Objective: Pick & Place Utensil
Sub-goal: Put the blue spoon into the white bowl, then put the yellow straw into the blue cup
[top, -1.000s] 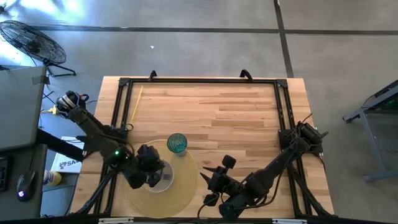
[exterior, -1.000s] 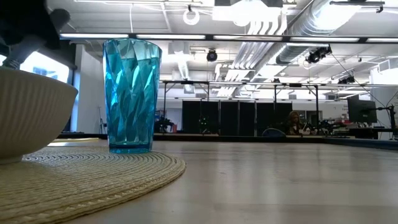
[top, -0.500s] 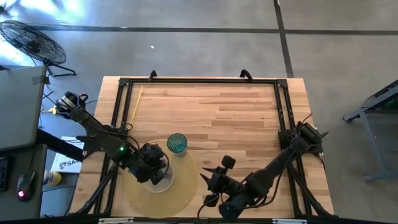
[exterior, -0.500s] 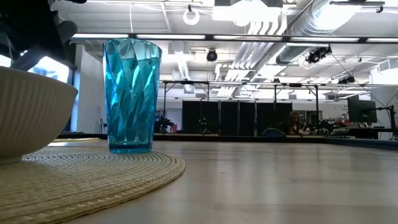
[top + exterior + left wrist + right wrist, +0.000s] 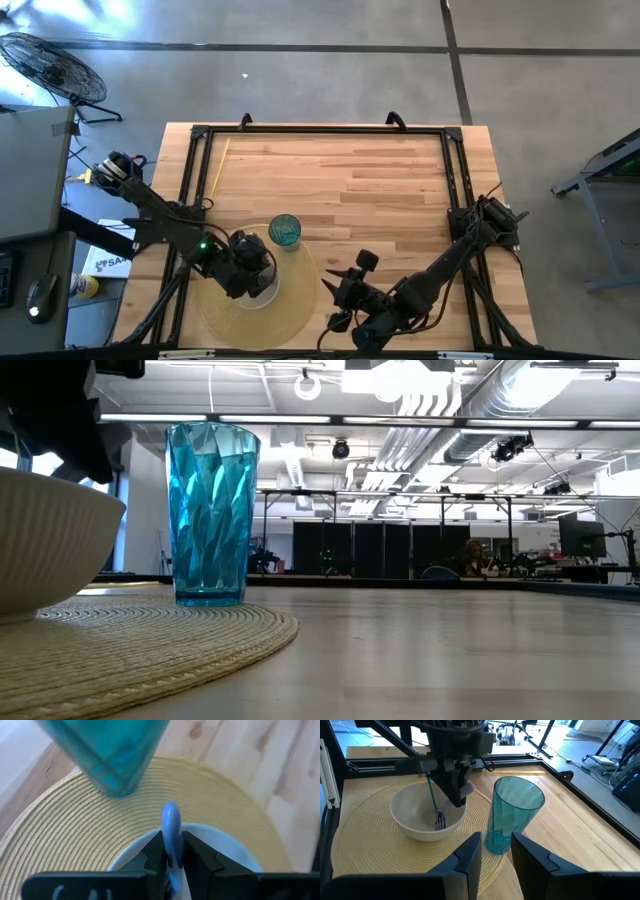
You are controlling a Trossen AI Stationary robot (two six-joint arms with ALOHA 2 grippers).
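Nearest the table's (image 5: pixel 380 170) front edge we see the right gripper (image 5: pixel 495 851) hovering, its fingers slightly parted and empty. Beyond it, near the front left corner, lies the round woven mat (image 5: pixel 365 850) with the white bowl (image 5: pixel 415 827) on it. The left gripper (image 5: pixel 454 790) hangs over the bowl, fingers (image 5: pixel 152 855) narrowly pinching the blue utensil's (image 5: pixel 170 827) handle, its fork end down inside the bowl. Farther back on the mat stands the blue cup (image 5: pixel 285 230).

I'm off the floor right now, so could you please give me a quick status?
Left gripper over bowl, fork between its fingers, tines down. Right gripper waiting near cup. Nothing in the way.
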